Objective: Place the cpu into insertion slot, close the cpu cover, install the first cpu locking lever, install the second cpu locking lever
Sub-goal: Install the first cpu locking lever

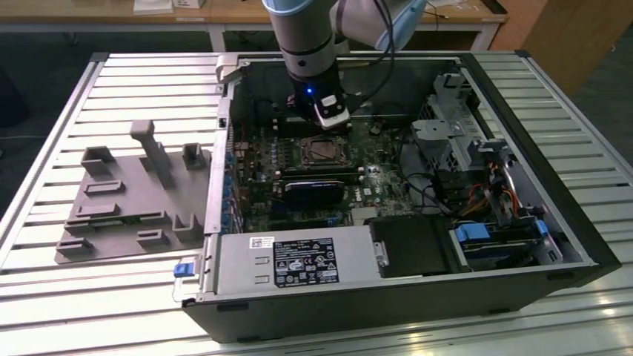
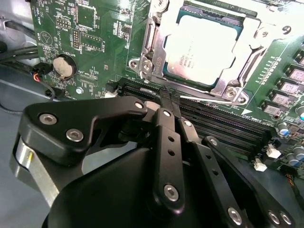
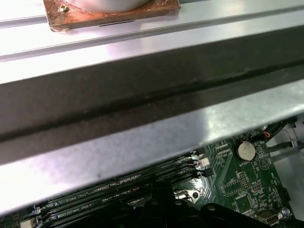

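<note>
Second wrist view: the cpu (image 2: 202,45), a flat square with a matte silvery top, is seated in the socket, framed by the shiny metal cpu cover (image 2: 223,85) laid flat around it; the black gripper (image 2: 165,93) is seen with fingers pressed together, just beside the cover's edge, over ribbed black memory slots (image 2: 223,124).

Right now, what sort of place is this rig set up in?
Probably a robotics lab or workshop: an open PC case on a slatted metal table, a grey fixture tray beside it, wooden desks behind.
</note>
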